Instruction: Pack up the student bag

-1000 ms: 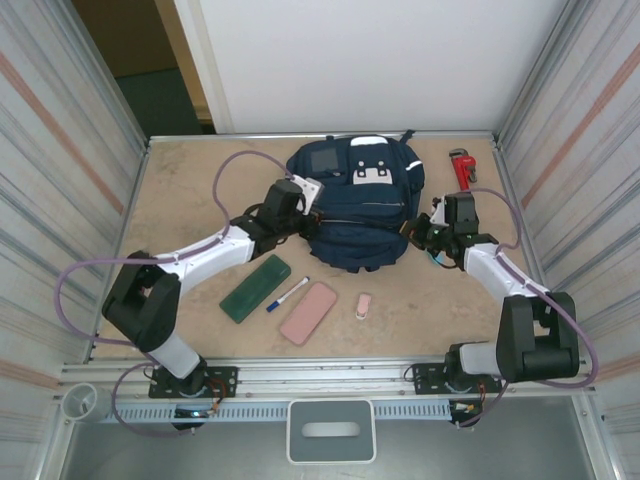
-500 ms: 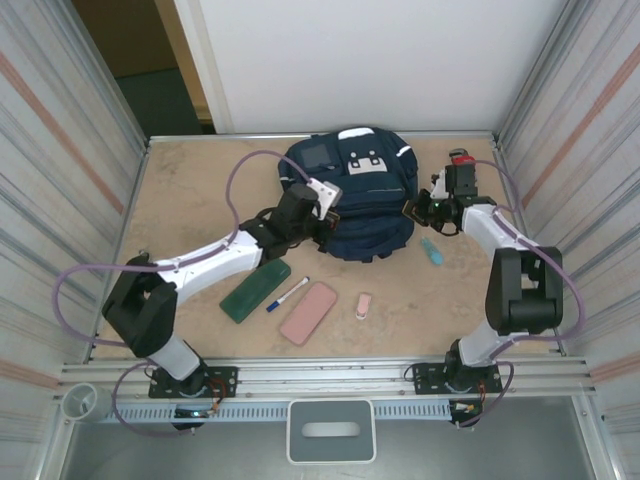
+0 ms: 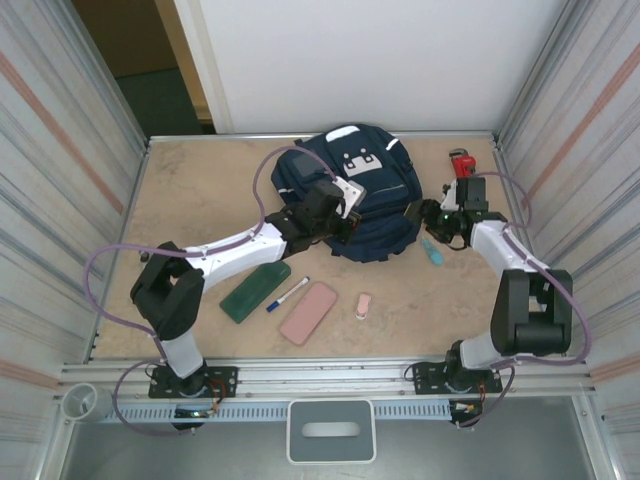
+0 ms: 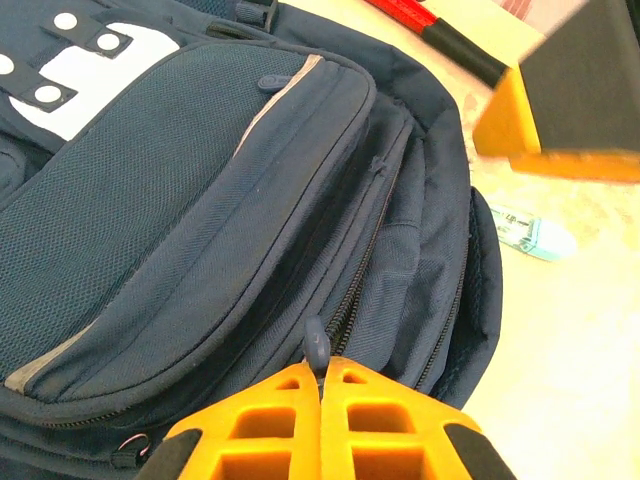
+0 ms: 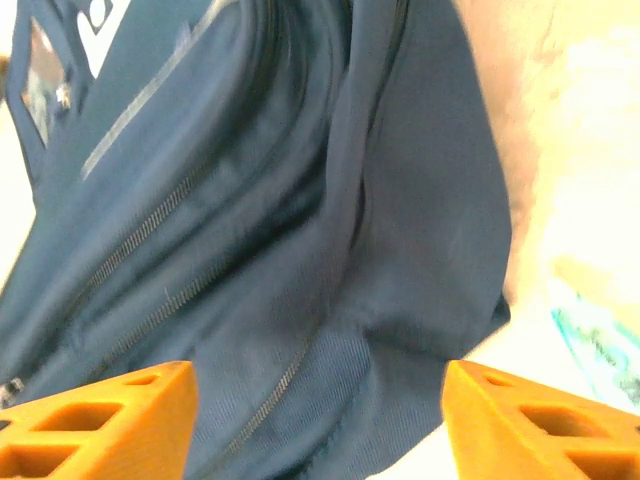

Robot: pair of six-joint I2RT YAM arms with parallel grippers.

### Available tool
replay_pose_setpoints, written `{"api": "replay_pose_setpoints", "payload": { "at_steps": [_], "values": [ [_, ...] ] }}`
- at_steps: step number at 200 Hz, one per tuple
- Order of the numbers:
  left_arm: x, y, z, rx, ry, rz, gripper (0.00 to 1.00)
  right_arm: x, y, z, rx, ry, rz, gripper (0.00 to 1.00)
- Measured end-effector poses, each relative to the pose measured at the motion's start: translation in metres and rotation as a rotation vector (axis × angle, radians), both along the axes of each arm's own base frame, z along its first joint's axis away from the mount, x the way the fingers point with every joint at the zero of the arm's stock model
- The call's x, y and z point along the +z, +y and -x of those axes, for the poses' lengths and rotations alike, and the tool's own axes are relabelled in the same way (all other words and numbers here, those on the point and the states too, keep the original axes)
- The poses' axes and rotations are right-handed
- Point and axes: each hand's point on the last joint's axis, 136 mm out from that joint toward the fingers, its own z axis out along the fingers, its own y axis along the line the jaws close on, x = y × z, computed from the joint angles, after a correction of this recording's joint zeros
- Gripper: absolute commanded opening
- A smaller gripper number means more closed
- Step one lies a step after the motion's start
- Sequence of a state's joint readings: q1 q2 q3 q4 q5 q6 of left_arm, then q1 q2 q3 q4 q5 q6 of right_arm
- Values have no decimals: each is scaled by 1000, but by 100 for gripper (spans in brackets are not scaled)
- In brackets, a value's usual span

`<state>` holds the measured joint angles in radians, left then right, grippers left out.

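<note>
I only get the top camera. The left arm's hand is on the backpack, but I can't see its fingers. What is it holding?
Observer: In the left wrist view, the left gripper is pinched shut on a zipper pull of the student bag.
Kid: Is the other hand grabbing too?
Observer: No. In the right wrist view, the right gripper is wide open. The bag's side fabric lies between its fingers, not squeezed.
Kid: Is the zip open yet?
Observer: Not that I can tell. In the left wrist view, the zip running up from the pull looks closed.
</note>
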<state>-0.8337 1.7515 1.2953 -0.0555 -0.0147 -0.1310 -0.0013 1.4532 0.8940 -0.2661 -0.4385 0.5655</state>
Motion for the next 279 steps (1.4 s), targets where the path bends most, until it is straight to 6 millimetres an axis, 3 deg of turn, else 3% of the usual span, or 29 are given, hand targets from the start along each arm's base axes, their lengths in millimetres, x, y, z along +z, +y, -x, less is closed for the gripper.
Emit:
{"api": "replay_pose_setpoints", "payload": {
  "at_steps": [22,61,73,100,121,157,189,210,223,249,279],
  "values": [
    [0,0,0,0,-1,1,0,-9,18,8,29,19,-9,72],
    [0,0,0,-1,-3,-2,0,-15,37,-5,59,5,33,66],
    [0,0,0,-1,-3,-2,0,-16,38,-12,56,0,68,55],
    [-4,2,0,2,0,-10,0,-19,37,-19,49,-14,135,17],
    [-13,6,2,6,2,-33,0,-21,32,-20,34,-11,166,0],
    [-31,26,4,35,12,-75,0,-22,11,-21,-16,-15,181,0],
    [-36,77,-25,151,15,-71,0,-18,-15,-19,-84,-20,184,0],
    [-41,113,-46,237,23,-73,0,-19,-18,-18,-91,-17,186,0],
    [-44,125,-51,264,30,-72,0,-20,-16,-17,-87,-18,181,0],
    [-43,113,-42,222,44,-41,0,-17,-11,-18,-74,-34,176,0],
    [-39,66,-12,84,81,33,31,-12,-2,-14,-53,-51,172,0]
  ]
}}
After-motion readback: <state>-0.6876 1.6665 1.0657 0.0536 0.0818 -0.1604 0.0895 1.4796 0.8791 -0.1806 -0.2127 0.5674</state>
